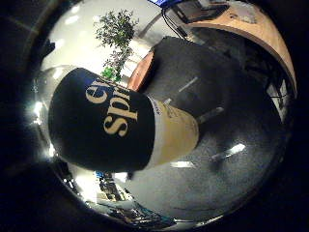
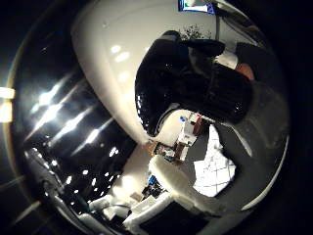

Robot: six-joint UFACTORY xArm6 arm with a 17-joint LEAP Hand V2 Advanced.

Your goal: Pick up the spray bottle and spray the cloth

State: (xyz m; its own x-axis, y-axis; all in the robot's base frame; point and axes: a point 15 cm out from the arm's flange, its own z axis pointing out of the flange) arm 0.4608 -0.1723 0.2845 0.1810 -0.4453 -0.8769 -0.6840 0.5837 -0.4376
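Little finger side palm view puts the spray bottle (image 1: pixel 120 125) close against our palm, above the grey surface (image 1: pixel 231 183). We see the cloth (image 2: pixel 215 171) lying below; whether our hand is curled we cannot tell.

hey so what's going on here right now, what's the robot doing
The robot's right hand has the spray bottle close against its palm. The bottle's dark labelled body fills much of the little finger side view, and its black spray head looms large in the thumb side view. A white cloth with a grid pattern lies on the dark grey surface beyond the bottle. How the fingers sit on the bottle cannot be seen, nor whether any spray has come out yet.
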